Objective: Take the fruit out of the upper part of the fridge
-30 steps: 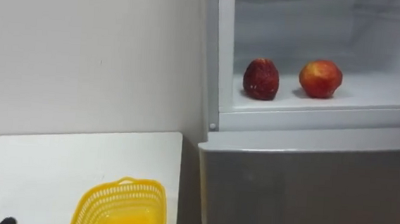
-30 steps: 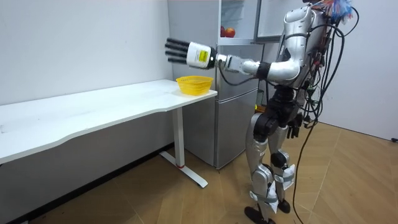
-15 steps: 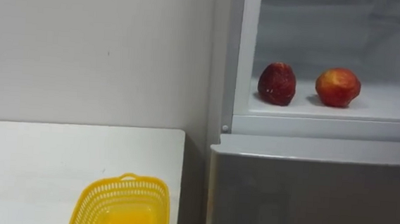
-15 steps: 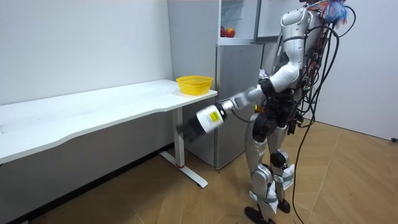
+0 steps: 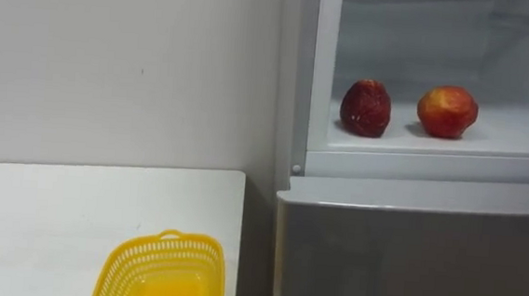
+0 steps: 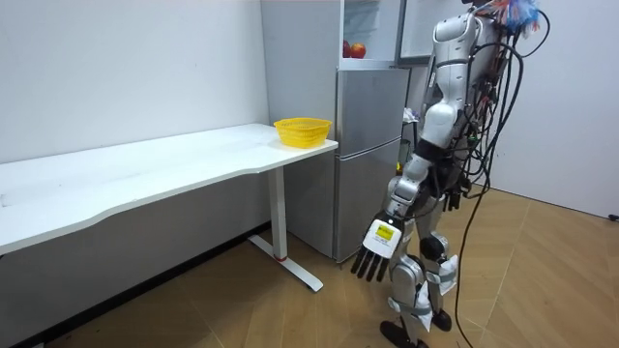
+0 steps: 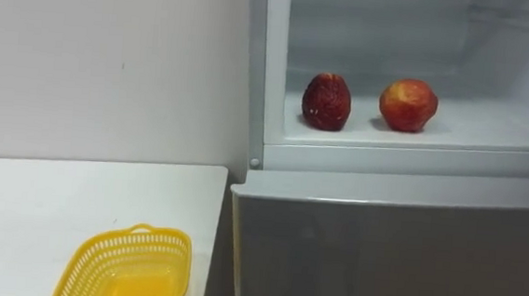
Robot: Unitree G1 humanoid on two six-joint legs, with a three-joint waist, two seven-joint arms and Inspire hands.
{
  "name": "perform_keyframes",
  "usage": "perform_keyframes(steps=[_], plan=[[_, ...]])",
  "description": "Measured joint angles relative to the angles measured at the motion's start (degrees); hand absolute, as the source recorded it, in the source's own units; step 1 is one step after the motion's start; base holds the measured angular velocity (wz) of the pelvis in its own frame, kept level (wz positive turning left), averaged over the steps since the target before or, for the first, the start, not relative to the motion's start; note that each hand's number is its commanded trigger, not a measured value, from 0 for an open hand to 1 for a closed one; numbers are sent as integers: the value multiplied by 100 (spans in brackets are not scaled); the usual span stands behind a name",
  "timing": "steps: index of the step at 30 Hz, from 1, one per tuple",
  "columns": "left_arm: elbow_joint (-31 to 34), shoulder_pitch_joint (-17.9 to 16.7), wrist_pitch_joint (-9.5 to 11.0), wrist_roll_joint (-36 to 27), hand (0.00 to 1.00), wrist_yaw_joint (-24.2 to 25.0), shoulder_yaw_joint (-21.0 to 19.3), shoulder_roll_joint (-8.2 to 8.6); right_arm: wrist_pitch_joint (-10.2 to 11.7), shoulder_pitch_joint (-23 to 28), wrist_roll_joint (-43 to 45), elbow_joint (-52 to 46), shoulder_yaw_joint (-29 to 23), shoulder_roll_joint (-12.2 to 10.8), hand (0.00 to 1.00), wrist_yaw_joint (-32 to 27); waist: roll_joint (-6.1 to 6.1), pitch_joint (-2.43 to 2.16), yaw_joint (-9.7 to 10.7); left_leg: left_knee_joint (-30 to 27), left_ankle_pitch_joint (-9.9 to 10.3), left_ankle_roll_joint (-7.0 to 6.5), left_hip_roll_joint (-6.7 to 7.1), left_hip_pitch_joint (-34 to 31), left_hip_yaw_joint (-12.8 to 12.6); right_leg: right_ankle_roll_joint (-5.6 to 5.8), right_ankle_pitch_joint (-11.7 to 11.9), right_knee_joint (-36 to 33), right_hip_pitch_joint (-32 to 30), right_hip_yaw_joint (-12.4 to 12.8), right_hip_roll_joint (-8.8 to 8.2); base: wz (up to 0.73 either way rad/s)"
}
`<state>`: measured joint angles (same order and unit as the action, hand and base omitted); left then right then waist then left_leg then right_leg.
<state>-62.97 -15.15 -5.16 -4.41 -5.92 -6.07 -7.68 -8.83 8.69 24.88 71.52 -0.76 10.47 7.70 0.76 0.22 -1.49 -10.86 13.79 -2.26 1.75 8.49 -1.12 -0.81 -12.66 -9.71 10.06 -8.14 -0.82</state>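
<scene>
Stance: the robot stands upright on the wooden floor (image 6: 542, 280) right of centre in the room view, facing the tall grey three-door fridge (image 6: 368, 145).
Left robot hand (image 6: 375, 253): it hangs low beside the leg at the end of a lowered arm, in the lower middle of the room view. Its fingers are straight and released, pointing at the floor, and hold nothing.
Fridge: its grey middle door is closed and takes up the lower right of the eye views. Above it the white upper compartment (image 5: 517, 138) is open to view in the upper right.
Task fruit: a dark red rounded fruit (image 5: 366, 108) and a red-and-yellow round fruit (image 5: 447, 111) stand on the white shelf of the upper compartment. The dark one is to the left, the two are near each other but apart, and no hand touches either.
Basket: a yellow plastic mesh basket (image 5: 162, 272) sits at the bottom left of centre, on the worktop's near right corner, just beside the fridge.
Worktop: the long white worktop (image 5: 54, 217) runs along the plain white wall (image 5: 112, 63) in the lower left.
</scene>
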Motion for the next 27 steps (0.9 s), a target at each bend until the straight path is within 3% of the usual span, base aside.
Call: perform_keyframes(steps=[9, 15, 19, 21, 24, 27], plan=[[104, 361, -193, 1251, 0, 573, 745, -216, -7, -103, -6, 90, 271, -75, 0, -45, -125, 0, 243, -2, 0, 0, 3, 5, -40, 8, -8, 13, -1, 13, -2, 0], [101, 513, -197, 1426, 0, 653, 1145, -285, -6, -202, 50, -57, 480, -84, 0, -62, -146, 12, 278, -20, 0, -1, -5, -80, -69, 13, -11, -18, -115, 27, -6, -2], [100, 532, -196, 1421, 0, 668, 1197, -309, 5, -252, 164, -311, 525, -82, 0, -75, -151, 16, 275, -52, 0, -1, -4, -101, -67, 13, -11, -11, -134, 37, -7, 0], [122, 522, -202, 1457, 0, 687, 1187, -320, -11, -198, 318, -771, 485, -79, 0, -66, -175, 1, 285, -48, 0, -1, -4, -128, -75, 11, -11, -22, -181, 67, 4, -2], [309, 428, -232, 1755, 0, 781, 1178, -320, 10, -5, 556, -1710, 373, -78, 0, -67, -166, 16, 319, -48, -1, -1, -11, -189, -145, 8, -8, -20, -225, 105, 8, -8], [575, 346, -239, 1862, 0, 786, 1183, -321, 170, 245, 408, -2817, 358, -78, 0, -116, -202, 11, 317, -43, 0, -1, -11, -188, -206, 6, -6, -4, -242, 185, 18, -9]])
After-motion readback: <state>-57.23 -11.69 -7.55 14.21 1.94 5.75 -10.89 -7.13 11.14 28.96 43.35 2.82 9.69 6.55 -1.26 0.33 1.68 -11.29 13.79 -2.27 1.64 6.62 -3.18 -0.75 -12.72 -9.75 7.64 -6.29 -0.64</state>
